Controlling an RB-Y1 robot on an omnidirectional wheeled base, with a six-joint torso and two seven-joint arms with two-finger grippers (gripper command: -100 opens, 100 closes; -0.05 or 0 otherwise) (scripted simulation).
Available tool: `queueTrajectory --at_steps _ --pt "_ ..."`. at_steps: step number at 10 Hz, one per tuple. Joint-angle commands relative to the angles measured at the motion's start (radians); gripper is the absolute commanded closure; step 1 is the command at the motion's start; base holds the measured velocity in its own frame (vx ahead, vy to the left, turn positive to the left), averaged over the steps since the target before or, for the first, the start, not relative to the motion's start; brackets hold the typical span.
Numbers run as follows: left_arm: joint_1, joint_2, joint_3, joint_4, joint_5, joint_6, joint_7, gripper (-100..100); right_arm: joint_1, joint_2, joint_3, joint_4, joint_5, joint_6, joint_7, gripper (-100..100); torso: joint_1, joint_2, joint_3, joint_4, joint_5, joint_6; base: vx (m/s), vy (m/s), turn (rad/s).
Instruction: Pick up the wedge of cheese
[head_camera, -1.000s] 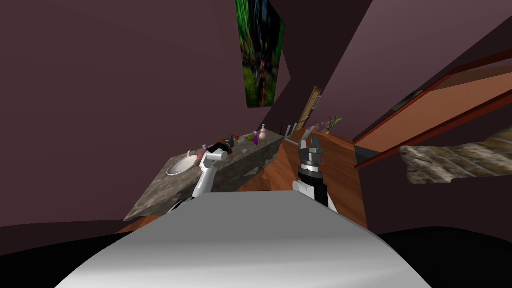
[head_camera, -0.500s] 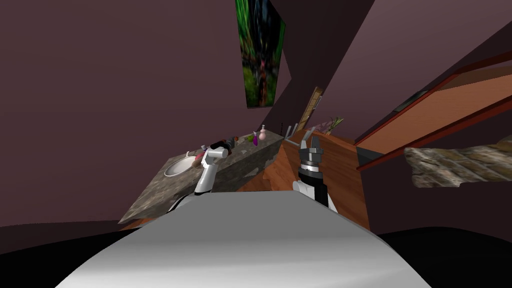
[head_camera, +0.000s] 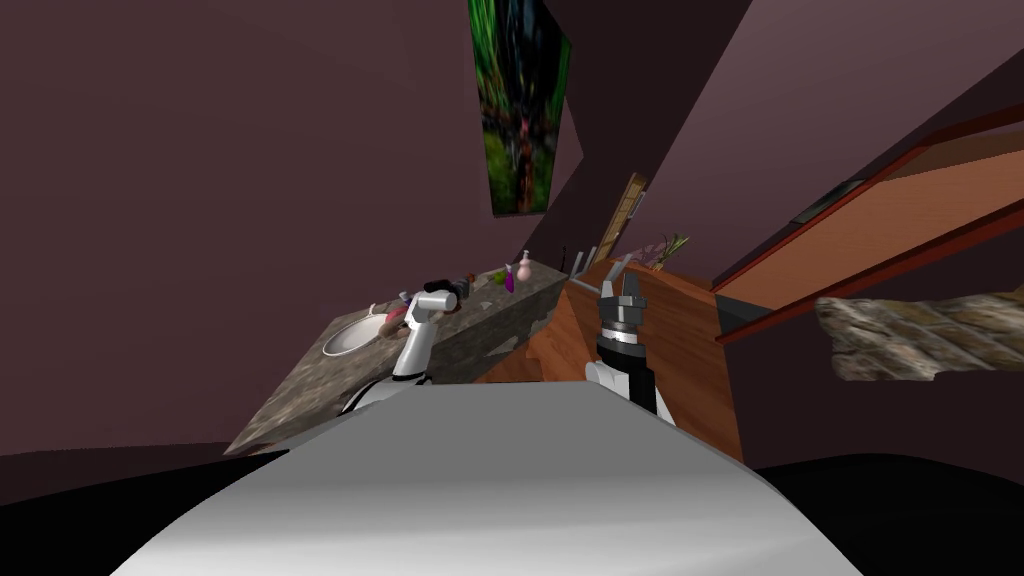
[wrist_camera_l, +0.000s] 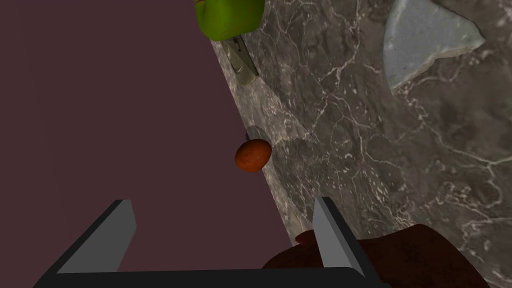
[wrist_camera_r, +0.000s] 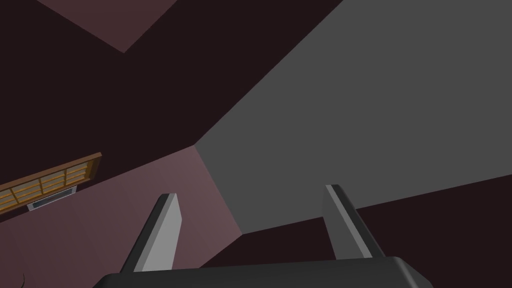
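The left arm (head_camera: 412, 345) reaches forward and up on the left side, its wrist bent so that the left gripper (wrist_camera_l: 222, 201) points ahead with its fingers spread wide. The right arm (head_camera: 625, 370) stands upright in front, with the right gripper (wrist_camera_r: 250, 192) pointing upward, its fingers likewise apart.

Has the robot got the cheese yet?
Done: the left gripper is over the stone counter. In hand: nothing, it is open, with the pale wedge lying ahead, off to one side. Left: line up, close on it, lift.
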Motion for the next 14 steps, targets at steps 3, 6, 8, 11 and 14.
queueTrajectory --at_steps 3,6,8,11,14 --pt "-0.05 0.002 0.015 0.06 -0.01 0.102 -0.016 -100 0.0 0.0 0.0 0.0 0.0 0.0 0.0 0 0.001 0.001 0.001 0.0 0.0 0.0 0.035 -0.027 0.008" --pt "-0.081 0.003 0.025 0.102 -0.018 0.18 -0.027 -100 0.0 0.0 0.0 0.0 0.0 0.0 0.0 0 0.001 0.001 0.0 0.0 0.0 0.0 0.042 -0.022 0.006" --pt "-0.11 0.004 0.035 0.143 -0.028 0.234 -0.038 -100 0.0 0.0 0.0 0.0 0.0 0.0 0.0 0 0.0 -0.001 0.0 0.0 0.0 0.0 0.061 -0.038 0.01" --pt "-0.137 0.005 0.045 0.183 -0.039 0.314 -0.05 -100 0.0 0.0 0.0 0.0 0.0 0.0 0.0 0 0.001 0.001 0.0 0.0 0.0 0.0 0.044 -0.027 0.003" --pt "-0.163 0.006 0.055 0.223 -0.052 0.399 -0.061 -100 0.0 0.0 0.0 0.0 0.0 0.0 0.0 0 0.0 -0.002 -0.001 0.0 0.0 0.0 0.067 -0.031 0.004"
